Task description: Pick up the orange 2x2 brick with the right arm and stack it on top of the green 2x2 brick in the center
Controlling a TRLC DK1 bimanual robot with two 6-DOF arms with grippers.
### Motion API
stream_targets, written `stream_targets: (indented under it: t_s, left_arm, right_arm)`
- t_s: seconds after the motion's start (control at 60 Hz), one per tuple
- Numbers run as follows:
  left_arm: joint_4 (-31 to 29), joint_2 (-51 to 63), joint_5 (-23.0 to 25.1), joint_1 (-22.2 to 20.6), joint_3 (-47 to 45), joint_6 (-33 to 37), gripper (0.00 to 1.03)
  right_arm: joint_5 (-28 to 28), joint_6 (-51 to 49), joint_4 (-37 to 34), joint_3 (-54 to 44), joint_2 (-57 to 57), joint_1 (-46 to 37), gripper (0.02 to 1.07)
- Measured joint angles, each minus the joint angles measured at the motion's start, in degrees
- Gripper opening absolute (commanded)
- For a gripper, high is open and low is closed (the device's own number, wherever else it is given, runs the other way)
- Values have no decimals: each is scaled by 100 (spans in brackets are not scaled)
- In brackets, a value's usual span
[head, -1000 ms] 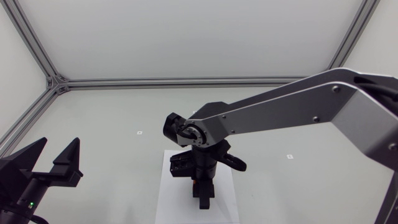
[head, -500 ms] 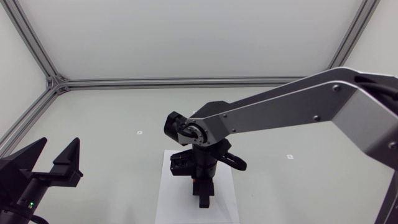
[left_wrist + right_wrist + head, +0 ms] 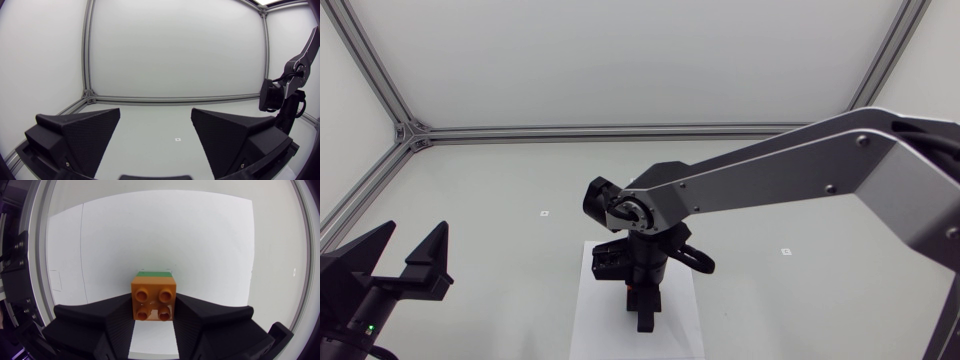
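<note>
In the right wrist view the orange 2x2 brick (image 3: 153, 299) sits studs-up between my right gripper's (image 3: 153, 300) fingers, which press on it from both sides. It rests on the green 2x2 brick (image 3: 155, 273), of which only a thin edge shows just beyond it. From the head view, my right gripper (image 3: 638, 302) points down over the white sheet (image 3: 592, 325) at the table's middle and hides both bricks, apart from a sliver of orange. My left gripper (image 3: 408, 258) stands open with nothing in it at the near left (image 3: 155, 132).
The white sheet (image 3: 200, 240) lies flat under the bricks. Small white markers (image 3: 544, 213) (image 3: 785, 251) dot the grey table. An aluminium frame rail (image 3: 610, 131) runs along the far edge. My right arm (image 3: 282, 100) shows off to the side in the left wrist view.
My right gripper has shifted very slightly over the sheet, its lower finger drawing a little away from the near edge. The left arm has not moved.
</note>
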Motion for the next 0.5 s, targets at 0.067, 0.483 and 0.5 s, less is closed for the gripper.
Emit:
stream_targets:
  t_s: [0.067, 0.483, 0.5]
  left_arm:
    - [0, 0, 2, 0, 0, -2, 99]
    - [2, 0, 2, 0, 0, 0, 99]
    - [0, 0, 2, 0, 0, -2, 99]
  right_arm:
    - [0, 0, 4, 0, 0, 7, 44]
    - [2, 0, 7, 0, 0, 66, 44]
    - [2, 0, 7, 0, 0, 66, 44]
